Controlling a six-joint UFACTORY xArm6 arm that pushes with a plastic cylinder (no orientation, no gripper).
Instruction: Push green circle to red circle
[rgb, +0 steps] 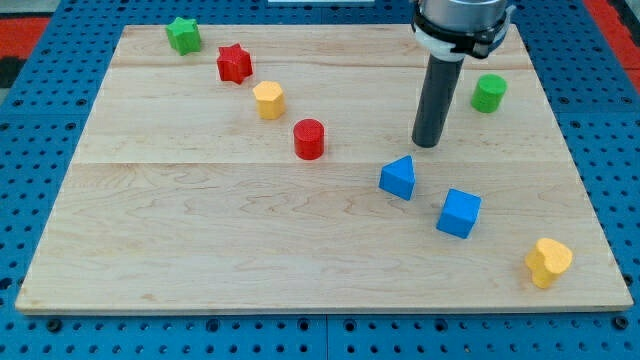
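Observation:
The green circle (489, 92) is a short green cylinder near the view's upper right of the wooden board (200, 230). The red circle (309, 138) is a short red cylinder near the board's middle. My tip (428, 144) is the lower end of the dark rod, touching the board between them. It stands below and to the left of the green circle, well apart from it, and far to the right of the red circle. It is just above the blue triangle (398, 177).
A green star (183, 35) and a red star (234, 63) lie at the upper left. A yellow hexagon (268, 100) sits up-left of the red circle. A blue cube (459, 213) and a yellow heart (548, 262) lie at the lower right.

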